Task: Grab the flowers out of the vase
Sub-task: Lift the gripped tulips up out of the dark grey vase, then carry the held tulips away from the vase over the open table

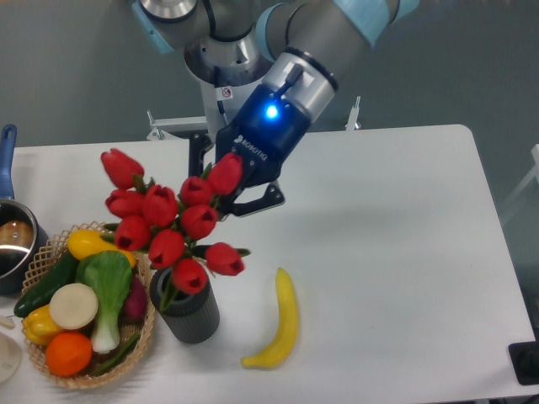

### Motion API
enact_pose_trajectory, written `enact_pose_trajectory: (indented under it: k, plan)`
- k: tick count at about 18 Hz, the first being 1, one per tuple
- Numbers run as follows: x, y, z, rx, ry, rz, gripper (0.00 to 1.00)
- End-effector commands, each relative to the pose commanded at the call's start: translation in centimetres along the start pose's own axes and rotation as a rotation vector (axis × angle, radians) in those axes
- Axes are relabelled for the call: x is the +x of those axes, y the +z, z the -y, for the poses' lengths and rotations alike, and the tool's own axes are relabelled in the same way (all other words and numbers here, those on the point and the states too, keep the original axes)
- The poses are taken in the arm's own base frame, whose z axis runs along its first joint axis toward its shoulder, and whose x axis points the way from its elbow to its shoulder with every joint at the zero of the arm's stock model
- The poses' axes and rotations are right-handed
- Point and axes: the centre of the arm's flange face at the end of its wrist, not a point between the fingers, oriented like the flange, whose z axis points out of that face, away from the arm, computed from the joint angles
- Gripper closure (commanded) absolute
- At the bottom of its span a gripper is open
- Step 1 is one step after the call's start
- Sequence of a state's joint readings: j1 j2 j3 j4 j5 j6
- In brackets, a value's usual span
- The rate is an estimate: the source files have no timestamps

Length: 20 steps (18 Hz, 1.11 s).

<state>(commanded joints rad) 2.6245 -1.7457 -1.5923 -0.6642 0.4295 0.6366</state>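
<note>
At the far left edge sits a steel pot (pixel 10 252) with a blue handle, partly cut off by the picture. Next to it is a woven basket (pixel 50 373) full of food: a yellow pepper, a long green cucumber, a round white thing, an orange (pixel 67 353), a green leafy vegetable (pixel 108 282) and a purple-red one.

Just right of the basket stands the vase (pixel 190 313), short and dark with a ribbed wall, upright on the white counter (pixel 396 252). Above it are the flowers (pixel 173 223), a bunch of red tulip buds (about nine can be counted). The bunch leans up and to the left, and the lowest bud hangs right over the mouth of the vase. The stems are mostly hidden behind the buds, so one cannot tell if their ends are inside the vase.

The hand (pixel 226 183) is at the top right of the bunch. Its black fingers sit on both sides of the stems there, closed in on the flowers. A blue light glows on the wrist.

Further right, a yellow banana (pixel 280 324) lies on the counter, near the vase but not touching it.
</note>
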Motion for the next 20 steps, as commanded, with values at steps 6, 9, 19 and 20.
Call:
enact_pose_trajectory:
  k: [6, 9, 19, 20]
  plan:
    - [-5.6, -5.9, -1.9, 0.001, 0.011, 0.134, 1.00]
    - [-8.6, -8.3, -4.1, -0.098, 0.053, 0.268, 1.00]
    - [-11.1, -9.2, -12.1, -0.602, -0.029, 0.577, 1.00]
    - [-10.8, -8.5, -12.3, -0.630, -0.025, 0.582, 1.00]
